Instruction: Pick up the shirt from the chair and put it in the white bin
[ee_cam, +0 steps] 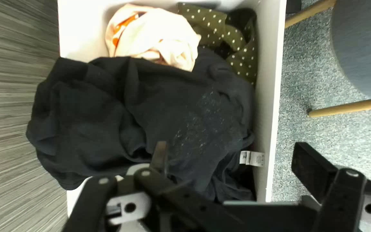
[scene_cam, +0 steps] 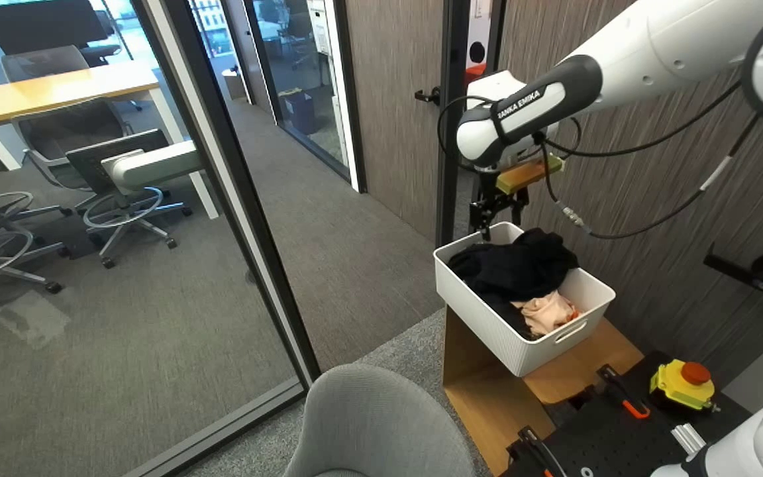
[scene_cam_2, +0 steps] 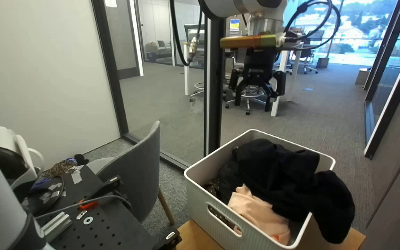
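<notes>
The empty gripper (scene_cam_2: 252, 105) is spread; below, the black shirt (scene_cam_2: 278, 170) lies in the bin (scene_cam_2: 196, 199), one end over the edge opposite the chair (scene_cam_2: 135, 170).

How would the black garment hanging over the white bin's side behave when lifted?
The black garment will probably sag, since it lies in loose folds. It may lift unevenly, as part hangs outside the white bin. It might drag the peach cloth, which appears to touch it.

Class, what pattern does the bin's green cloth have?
The green cloth has white dots, clearest in the wrist view.
</notes>
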Robot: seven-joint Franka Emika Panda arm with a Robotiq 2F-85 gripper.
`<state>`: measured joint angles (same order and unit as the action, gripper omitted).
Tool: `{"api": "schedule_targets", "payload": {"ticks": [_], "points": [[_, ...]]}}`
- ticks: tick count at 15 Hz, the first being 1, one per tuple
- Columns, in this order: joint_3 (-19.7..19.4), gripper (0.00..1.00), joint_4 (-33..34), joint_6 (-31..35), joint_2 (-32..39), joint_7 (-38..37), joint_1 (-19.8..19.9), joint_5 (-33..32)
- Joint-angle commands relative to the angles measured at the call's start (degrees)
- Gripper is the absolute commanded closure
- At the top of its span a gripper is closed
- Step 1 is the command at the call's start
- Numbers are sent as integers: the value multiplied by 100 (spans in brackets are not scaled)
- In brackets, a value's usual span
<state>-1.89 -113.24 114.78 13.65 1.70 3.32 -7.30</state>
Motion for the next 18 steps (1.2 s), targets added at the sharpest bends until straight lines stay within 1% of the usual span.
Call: {"api": "schedule_targets", "payload": {"ticks": [1,6,10,13,15,18], "points": [[106,0,-981,-307,-1372,78,-129,156],[189,0,-1973,-583,-3018,-21,-267,188],[163,0,-2495,-877,-4147,121,-311,157],[77,0,-2754,-878,-4700,364,-346,172],[1,0,-2859,-864,-4900,548,-363,192],[-162,0,-2899,-847,-4975,853,-362,226]]}}
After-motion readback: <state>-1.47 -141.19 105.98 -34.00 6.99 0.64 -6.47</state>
